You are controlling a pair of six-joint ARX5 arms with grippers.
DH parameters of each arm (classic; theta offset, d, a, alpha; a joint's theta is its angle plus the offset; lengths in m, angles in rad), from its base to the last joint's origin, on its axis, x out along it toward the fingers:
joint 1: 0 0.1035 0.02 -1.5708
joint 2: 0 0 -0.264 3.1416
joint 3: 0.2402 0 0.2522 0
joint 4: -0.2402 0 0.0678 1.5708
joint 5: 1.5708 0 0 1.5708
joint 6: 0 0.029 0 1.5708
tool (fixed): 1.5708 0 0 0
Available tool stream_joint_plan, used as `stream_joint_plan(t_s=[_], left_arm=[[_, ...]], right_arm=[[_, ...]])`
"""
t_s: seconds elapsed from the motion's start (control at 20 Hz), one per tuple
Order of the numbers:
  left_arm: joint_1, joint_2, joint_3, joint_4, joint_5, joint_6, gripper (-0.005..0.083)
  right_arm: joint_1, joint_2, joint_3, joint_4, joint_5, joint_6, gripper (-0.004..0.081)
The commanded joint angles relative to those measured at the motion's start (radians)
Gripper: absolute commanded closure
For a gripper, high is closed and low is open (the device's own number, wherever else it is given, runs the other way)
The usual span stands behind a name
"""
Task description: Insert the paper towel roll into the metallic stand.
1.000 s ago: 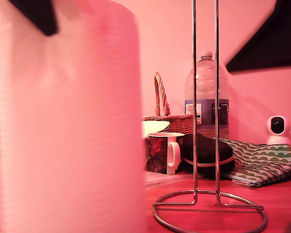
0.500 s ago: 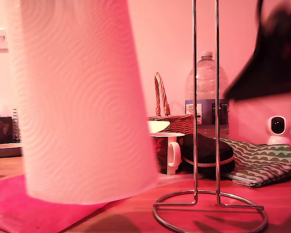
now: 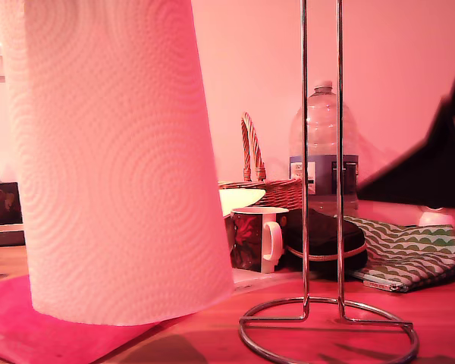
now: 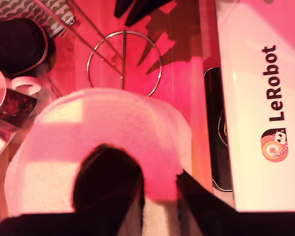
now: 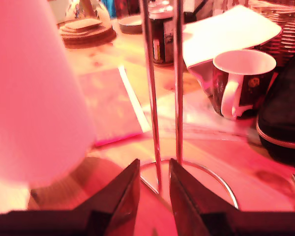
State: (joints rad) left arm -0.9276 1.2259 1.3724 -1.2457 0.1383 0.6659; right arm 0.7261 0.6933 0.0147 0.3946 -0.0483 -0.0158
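The paper towel roll [image 3: 114, 159], white with embossed circles, hangs tilted just above the table at the exterior view's left. My first gripper [image 4: 145, 164] is shut on its wall, one finger down in the core and one outside. The metallic stand [image 3: 322, 152] stands bare on the table to the exterior view's right of the roll, its ring base [image 4: 124, 64] showing past the roll. My second gripper [image 5: 154, 164] is low by the base, jaws narrowly open, with the two rods [image 5: 152, 98] just beyond them, untouched. A dark blurred arm part [image 3: 440, 167] shows at the exterior view's right edge.
Behind the stand are a mug [image 3: 262, 235], a wicker basket [image 3: 269, 189], a water bottle [image 3: 324, 136], a black case [image 3: 326, 239] and a patterned pouch [image 3: 409, 254]. A red mat [image 3: 23, 326] lies under the roll. A white LeRobot board [image 4: 265, 98] lies beside the stand.
The roll has come up off the table and now hangs tilted. The dark arm part at the exterior view's right has dropped from the upper corner to mid-height.
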Motion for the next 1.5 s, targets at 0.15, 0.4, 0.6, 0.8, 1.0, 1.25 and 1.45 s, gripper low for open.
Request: stream_joint_plan(t_s=[0.15,0.4,0.6,0.8,1.0,1.25,1.45], left_arm=[[-0.002,0.005,0.002,0.022,0.003,0.008,0.0794],[-0.002,0.005,0.002,0.032,0.002,0.008,0.0795],[-0.002,0.005,0.003,0.051,0.002,0.009,0.0795],[-0.002,0.005,0.005,0.059,-0.028,0.008,0.0795],[-0.002,0.005,0.011,0.065,-0.043,0.008,0.0794],[-0.002,0.005,0.061,0.064,-0.043,0.007,0.0794],[-0.002,0.005,0.127,0.064,-0.043,0.006,0.0794]], right_arm=[[-0.04,0.036,-0.01,0.011,0.006,-0.057,0.0596],[-0.083,0.104,-0.01,0.076,0.003,-0.027,0.044],[-0.084,0.2,-0.009,0.159,-0.006,-0.034,0.0456],[-0.084,0.313,-0.009,0.243,-0.037,-0.038,0.0461],[-0.086,0.43,-0.006,0.357,-0.05,-0.042,0.0473],[-0.088,0.579,0.04,0.426,-0.051,-0.068,0.0507],[-0.088,0.681,0.083,0.465,-0.062,-0.068,0.0528]])
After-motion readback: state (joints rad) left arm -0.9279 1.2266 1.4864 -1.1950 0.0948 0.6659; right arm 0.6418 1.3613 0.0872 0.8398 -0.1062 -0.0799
